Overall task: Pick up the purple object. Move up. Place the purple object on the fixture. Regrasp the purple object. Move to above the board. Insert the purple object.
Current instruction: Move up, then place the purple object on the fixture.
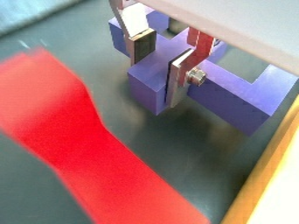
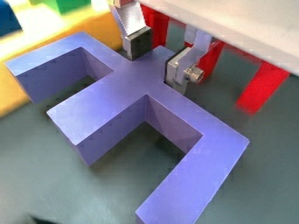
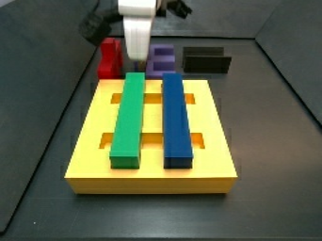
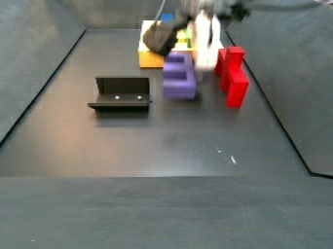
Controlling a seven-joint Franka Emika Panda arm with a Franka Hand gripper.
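Note:
The purple object (image 1: pixel 228 92) is held just above the dark floor, also seen in the other wrist view (image 2: pixel 128 109) and in both side views (image 3: pixel 165 58) (image 4: pixel 180 78). My gripper (image 1: pixel 159 79) (image 2: pixel 156 68) is down on it, its silver fingers pressed on either side of the raised central stub, shut on the piece. In the side views the white hand (image 3: pixel 139 64) (image 4: pixel 200 60) hides part of the piece. The black fixture (image 4: pixel 120 94) (image 3: pixel 205 59) stands apart from it. The yellow board (image 3: pixel 88 141) bears a green bar (image 3: pixel 128 113) and a blue bar (image 3: pixel 176 113).
A red block (image 4: pixel 232 73) (image 3: pixel 111 56) stands right beside the purple object, blurred and close in a wrist view (image 1: pixel 82 131). The board's yellow edge (image 1: pixel 274 175) is near the piece. Grey walls enclose the floor.

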